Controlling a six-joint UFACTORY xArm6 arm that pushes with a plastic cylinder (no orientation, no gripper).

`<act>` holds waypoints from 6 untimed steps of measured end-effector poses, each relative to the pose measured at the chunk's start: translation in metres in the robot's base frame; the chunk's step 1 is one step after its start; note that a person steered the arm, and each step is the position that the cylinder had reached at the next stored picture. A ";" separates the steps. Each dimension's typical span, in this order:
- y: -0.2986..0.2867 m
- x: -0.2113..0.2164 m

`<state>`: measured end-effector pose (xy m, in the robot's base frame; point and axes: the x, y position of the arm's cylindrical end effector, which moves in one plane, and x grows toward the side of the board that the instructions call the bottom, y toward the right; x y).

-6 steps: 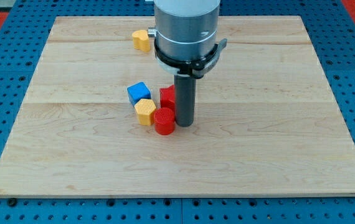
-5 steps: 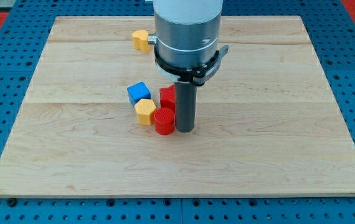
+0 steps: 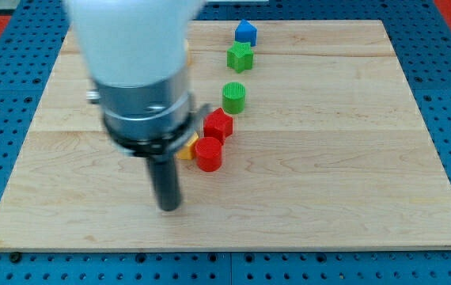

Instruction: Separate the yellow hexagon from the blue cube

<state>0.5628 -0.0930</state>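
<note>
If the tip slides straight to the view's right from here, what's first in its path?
Likely nothing: my tip sits nearer the view's bottom than the red cylinder, so the line looks free as far as the edge of the board.

yellow hexagon mostly hidden, blue cube out of sight

only a small yellow-orange sliver of the yellow hexagon (image 3: 187, 149) shows, at the view's left of a red cylinder and touching it. my arm covers the rest. the blue cube cannot be seen behind my arm.
</note>
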 end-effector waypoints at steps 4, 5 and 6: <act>0.043 -0.067; 0.051 -0.068; 0.050 -0.068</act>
<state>0.4947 -0.0426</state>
